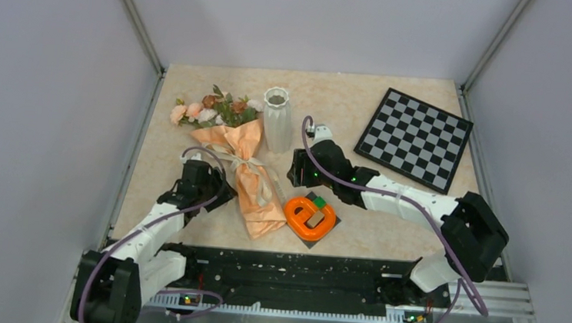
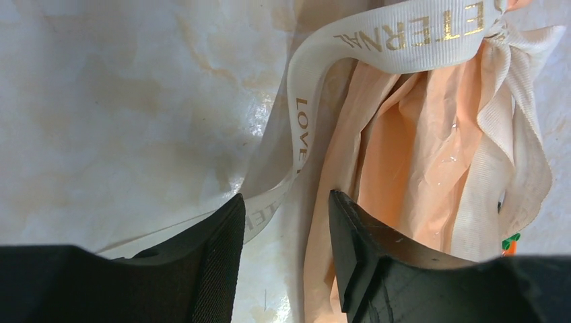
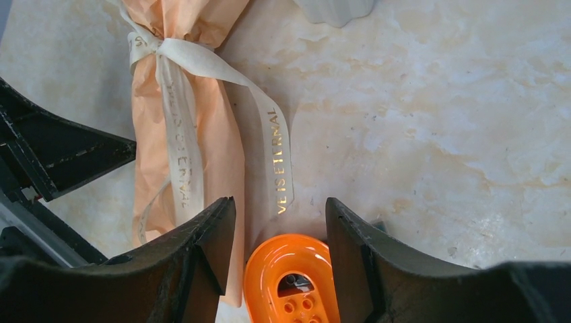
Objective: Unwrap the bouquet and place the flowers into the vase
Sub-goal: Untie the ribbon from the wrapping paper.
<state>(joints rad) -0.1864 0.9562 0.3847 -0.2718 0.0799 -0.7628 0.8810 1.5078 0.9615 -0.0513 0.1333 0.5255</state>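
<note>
Bouquet point(image 1: 247, 175) lies flat on the table point(image 1: 350, 97), left of centre, still tied with its ribbon point(image 1: 246, 161). The flowers point(image 1: 214, 109) stick out of the paper's wide end, not in the vase point(image 1: 276, 118). The vase stands upright just right of the blooms, its mouth dark. The bouquet's long axis runs diagonally, with the blooms toward the far left and the narrow paper tail toward the near edge. An orange ring point(image 1: 311, 216) sits just right of the tail, and a checkerboard point(image 1: 414, 138) lies well apart at the far right. The left end effector point(image 2: 286, 202) is released, jaws apart, with a ribbon strand lying between them. The right end effector point(image 3: 281, 202) is also released, above a ribbon end and the ring.
</note>
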